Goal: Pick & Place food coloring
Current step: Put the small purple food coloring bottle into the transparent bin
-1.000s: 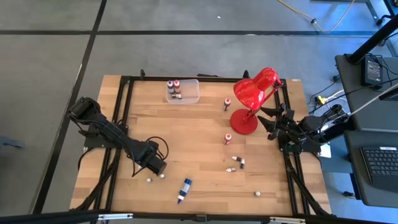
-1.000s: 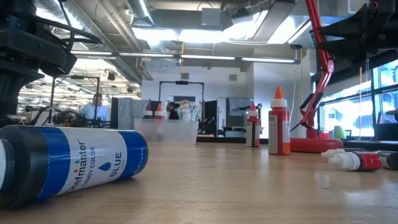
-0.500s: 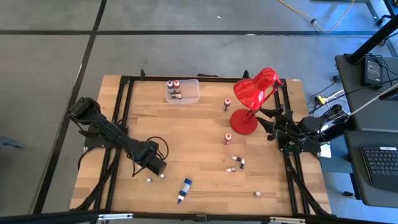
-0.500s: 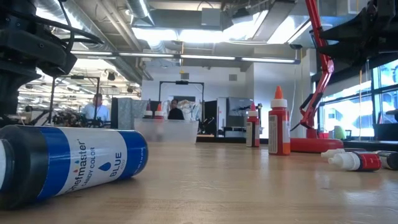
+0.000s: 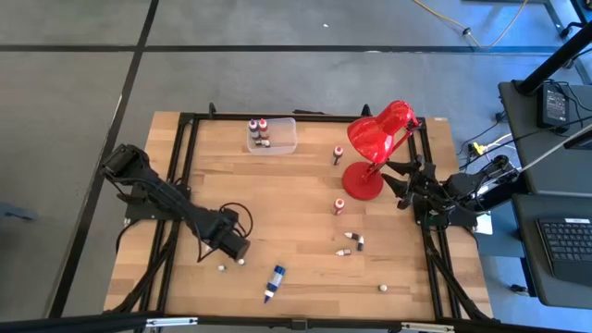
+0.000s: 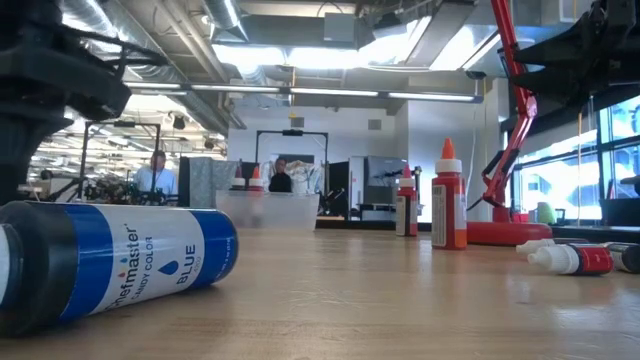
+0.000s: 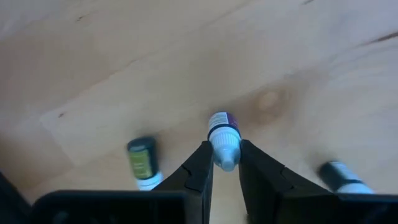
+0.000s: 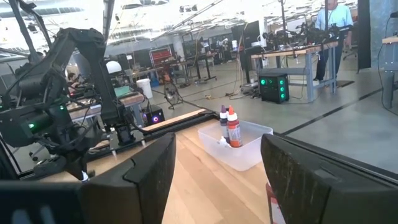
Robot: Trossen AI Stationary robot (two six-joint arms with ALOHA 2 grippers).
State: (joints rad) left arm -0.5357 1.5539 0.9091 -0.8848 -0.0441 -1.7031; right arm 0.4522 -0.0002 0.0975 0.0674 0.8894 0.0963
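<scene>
Holding a purple bottle by its white cap end, your left gripper has the jaws pinched on it, body poking out ahead. Keep that squeeze firm and lift straight, clear of the bottles lying either side. Your right gripper waits, jaws spread.

— What lies around the table?
— Grey floor crossed by dark lines, and a desk with a keyboard just beside it.
— And farther back?
— An open workshop: ceiling lights, exposed ducts, windows, benches, and people at them.
</scene>
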